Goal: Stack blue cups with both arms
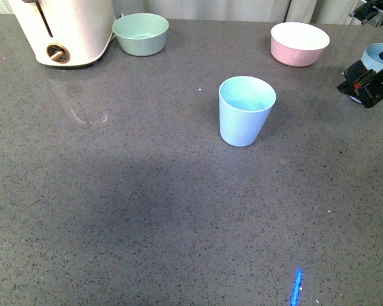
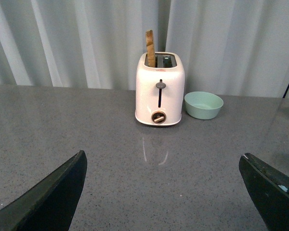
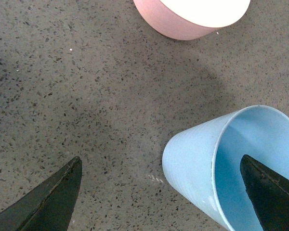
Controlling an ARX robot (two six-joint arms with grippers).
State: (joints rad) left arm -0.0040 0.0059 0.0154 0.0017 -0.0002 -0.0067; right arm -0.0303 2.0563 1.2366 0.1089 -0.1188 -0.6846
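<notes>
Progress: nothing stacked; one blue cup [image 1: 246,111] stood mid-frame, alone.
Right gripper [image 3: 160,161]: fingers wide, straddling second cup [image 3: 192,161] wall.
Left gripper [image 2: 163,155]: fingers wide, empty.

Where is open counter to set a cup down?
The whole near half of the counter is bare, in front of the centre blue cup. Also bare between it and the toaster. Crowded at far right: pink bowl, second blue cup, right hand.

Two blue cups [image 1: 246,115] [image 1: 374,56], two bowls [image 1: 140,35] [image 1: 299,44], one toaster [image 1: 70,29].
</notes>
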